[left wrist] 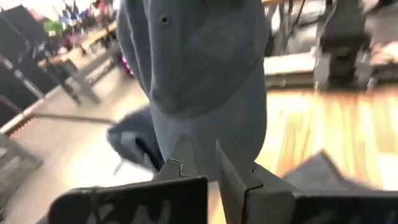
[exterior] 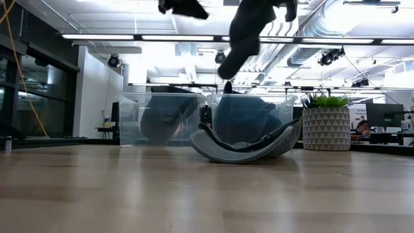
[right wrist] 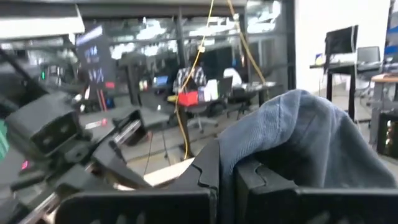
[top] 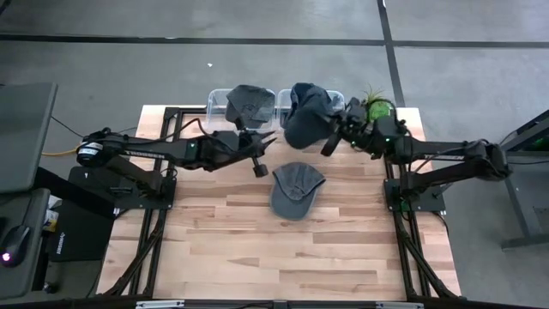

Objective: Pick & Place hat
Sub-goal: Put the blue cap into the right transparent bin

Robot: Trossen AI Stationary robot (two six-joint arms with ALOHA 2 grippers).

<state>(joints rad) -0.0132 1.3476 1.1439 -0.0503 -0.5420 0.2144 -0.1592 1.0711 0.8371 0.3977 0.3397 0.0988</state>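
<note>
Four grey-blue caps show. One (top: 297,190) lies upside down on the table's middle, resting on its crown and brim (exterior: 246,145). My left gripper (top: 257,130) is shut and empty; a second cap (top: 249,103) rests in the left clear bin (top: 216,101). My right gripper (top: 337,130) is shut on a third cap (top: 305,116) held high by the right clear bin (top: 336,94). In the low view the third cap (exterior: 249,32) hangs from the top edge, and the second (exterior: 184,6) shows through the left bin. My left gripper has nothing between its two fingers (left wrist: 181,157). The second cap rests in the left bin. My right gripper pinches a fold of the third cap's cloth (right wrist: 227,163) between its two fingers (right wrist: 208,171). The cap bunches beyond the fingertips (right wrist: 305,143) and hangs below the gripper, clear of the table.
The two clear bins stand side by side at the table's far edge (exterior: 158,120) (exterior: 249,116). A potted plant (top: 377,107) stands at the far right (exterior: 326,126). Bare wood lies toward the near edge (top: 274,257).
</note>
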